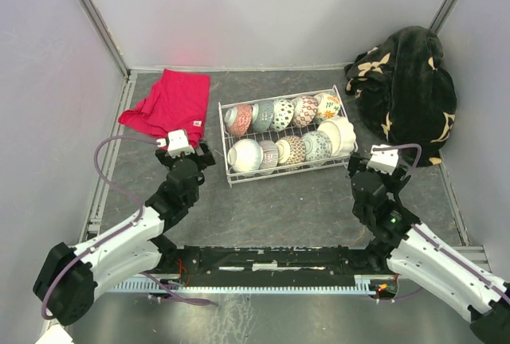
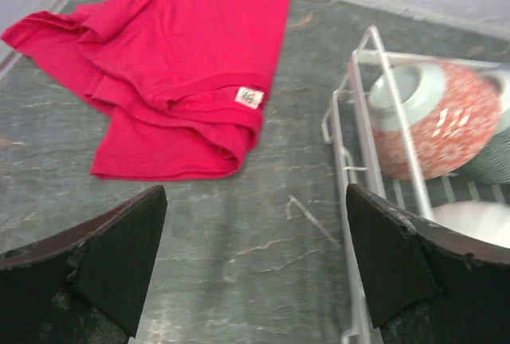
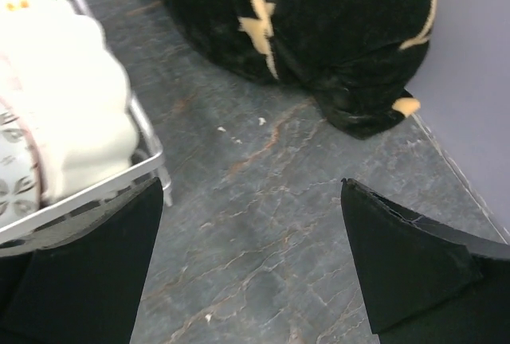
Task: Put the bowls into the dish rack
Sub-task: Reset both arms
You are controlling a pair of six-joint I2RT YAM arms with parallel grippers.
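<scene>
The white wire dish rack (image 1: 226,170) stands mid-table with several patterned bowls (image 1: 283,115) on edge in two rows. My left gripper (image 1: 199,153) hovers just left of the rack, open and empty; its wrist view shows the rack's corner (image 2: 355,161) and a red lattice bowl (image 2: 442,133) inside. My right gripper (image 1: 358,170) sits just right of the rack, open and empty. In its wrist view a plain white bowl (image 3: 72,121) leans inside the rack's rim (image 3: 147,133), and bare table lies between the fingers (image 3: 414,256).
A red cloth (image 1: 169,103) lies left of the rack, also seen ahead of the left gripper (image 2: 175,65). A black floral blanket (image 1: 406,89) is heaped at the back right (image 3: 319,33). Grey walls enclose the table on three sides.
</scene>
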